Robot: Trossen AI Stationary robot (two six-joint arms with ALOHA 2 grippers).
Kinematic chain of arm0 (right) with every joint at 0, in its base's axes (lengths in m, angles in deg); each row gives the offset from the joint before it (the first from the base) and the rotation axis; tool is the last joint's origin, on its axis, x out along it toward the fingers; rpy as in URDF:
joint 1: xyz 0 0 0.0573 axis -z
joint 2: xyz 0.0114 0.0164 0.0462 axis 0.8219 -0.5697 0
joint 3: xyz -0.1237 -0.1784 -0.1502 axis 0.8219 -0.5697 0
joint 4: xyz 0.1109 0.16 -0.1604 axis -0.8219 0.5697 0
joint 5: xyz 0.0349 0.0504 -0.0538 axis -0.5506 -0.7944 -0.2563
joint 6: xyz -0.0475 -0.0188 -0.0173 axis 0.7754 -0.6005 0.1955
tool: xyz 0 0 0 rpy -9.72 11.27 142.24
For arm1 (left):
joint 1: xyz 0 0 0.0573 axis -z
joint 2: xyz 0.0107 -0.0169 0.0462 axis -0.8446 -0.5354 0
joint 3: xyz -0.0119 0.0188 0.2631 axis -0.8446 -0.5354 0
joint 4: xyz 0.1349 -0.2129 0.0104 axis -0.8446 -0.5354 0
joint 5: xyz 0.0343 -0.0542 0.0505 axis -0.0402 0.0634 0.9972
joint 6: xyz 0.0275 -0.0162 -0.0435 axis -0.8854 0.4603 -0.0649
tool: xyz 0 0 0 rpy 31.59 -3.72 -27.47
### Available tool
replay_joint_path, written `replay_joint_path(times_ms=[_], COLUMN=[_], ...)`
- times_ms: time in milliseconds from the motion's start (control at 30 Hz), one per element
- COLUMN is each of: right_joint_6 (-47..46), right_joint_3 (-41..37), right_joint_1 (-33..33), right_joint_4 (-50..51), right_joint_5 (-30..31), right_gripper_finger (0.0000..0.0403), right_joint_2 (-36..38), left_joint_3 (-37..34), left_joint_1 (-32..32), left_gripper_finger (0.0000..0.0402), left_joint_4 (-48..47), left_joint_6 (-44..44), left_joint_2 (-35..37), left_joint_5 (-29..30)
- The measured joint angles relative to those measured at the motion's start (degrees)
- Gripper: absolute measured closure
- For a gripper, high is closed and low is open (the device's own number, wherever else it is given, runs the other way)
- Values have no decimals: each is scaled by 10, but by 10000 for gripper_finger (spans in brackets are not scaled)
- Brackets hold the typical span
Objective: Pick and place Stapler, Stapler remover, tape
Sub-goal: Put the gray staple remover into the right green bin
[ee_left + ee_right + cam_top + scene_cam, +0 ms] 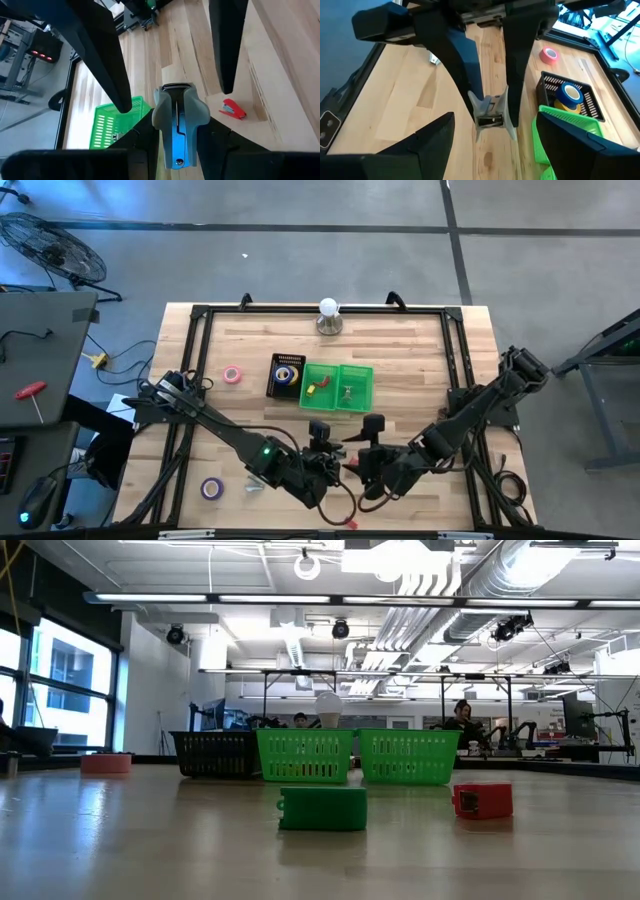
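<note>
Gripping a grey-and-blue staple remover between its two dark fingers (107, 60), the left end effector (322, 452) is raised at the table's (420, 370) near middle. The right end effector (368, 455) faces it just beside, jaws spread wide, holding nothing. A small red stapler (233, 108) lies on the table. Blue tape (571, 93) and yellow tape (563, 106) sit in the black basket (273, 376); pink tape (232, 374) and purple tape (211, 488) rest on the table at the left. Two green baskets (355, 373) adjoin the black one.
</note>
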Motion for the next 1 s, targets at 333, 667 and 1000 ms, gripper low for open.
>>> replay_joint_path(times_ms=[333, 667, 1000], right_joint_6=[0, 23, 40], right_joint_3=[0, 0, 0], right_joint_1=[10, 19, -11], right_joint_4=[-1, -21, -23], right_joint_5=[-34, -44, 10], right_gripper_finger=[145, 202, 199], right_joint_2=[-20, -38, -26], left_joint_3=[0, 0, 0], left_joint_1=[0, 0, 0], left_gripper_finger=[310, 310, 310], left_joint_4=[2, 10, -11], left_joint_6=[0, -2, 9], left_joint_2=[0, 1, 1], left_joint_5=[-4, -15, -16])
